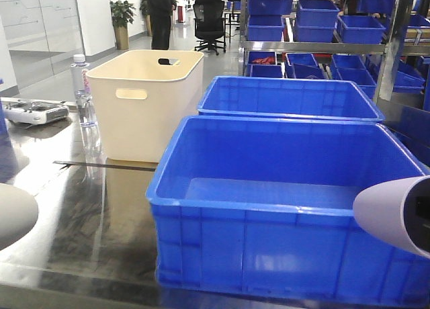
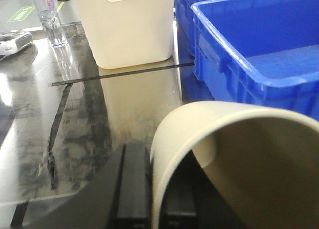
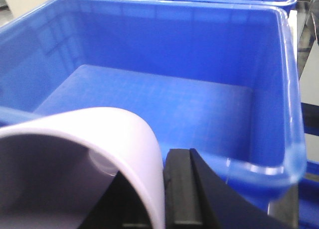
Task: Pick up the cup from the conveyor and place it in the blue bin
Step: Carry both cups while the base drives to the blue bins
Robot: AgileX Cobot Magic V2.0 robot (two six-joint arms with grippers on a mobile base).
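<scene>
My left gripper point(image 2: 154, 162) is shut on the wall of a cream-white cup point(image 2: 239, 154), one finger point(image 2: 133, 181) outside and one inside. It is held over the steel table to the left of the blue bin point(image 2: 234, 69). The cup shows at the lower left of the front view point(image 1: 10, 215). My right gripper point(image 3: 160, 179) is shut on the wall of a pale lavender cup point(image 3: 99, 134), held just outside the near right rim of the blue bin point(image 3: 149, 35). That cup also shows in the front view point(image 1: 390, 211). The near blue bin point(image 1: 269, 255) holds nothing. The conveyor is out of view.
A second blue bin point(image 1: 289, 97) stands behind the first. A cream-white tub with handle cutouts point(image 1: 144, 114) stands to the left, with a water bottle point(image 1: 83, 94) and a white device point(image 1: 33, 111) beside it. Shelves of blue crates point(image 1: 322, 20) fill the back right.
</scene>
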